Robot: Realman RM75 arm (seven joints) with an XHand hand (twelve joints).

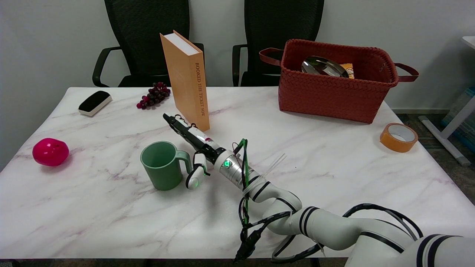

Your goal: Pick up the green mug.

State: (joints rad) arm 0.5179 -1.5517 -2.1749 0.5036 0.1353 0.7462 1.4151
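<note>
The green mug (161, 165) stands upright on the marble table (334, 174), left of middle, its handle pointing right. My right hand (193, 146) is just right of the handle and holds nothing. Its long fingers (178, 126) stretch up and left past the back of the mug, toward the foot of the book. Its thumb (195, 176) hangs down beside the handle, touching or nearly touching it. The fingers are apart and nothing is between them.
An orange book (187, 79) stands upright just behind the hand. Grapes (154, 95) and a black-and-white eraser (94, 102) lie at the back left, a pink ball (50, 151) at the far left. A red woven basket (334, 79) stands back right, an orange tape roll (399, 137) at the right.
</note>
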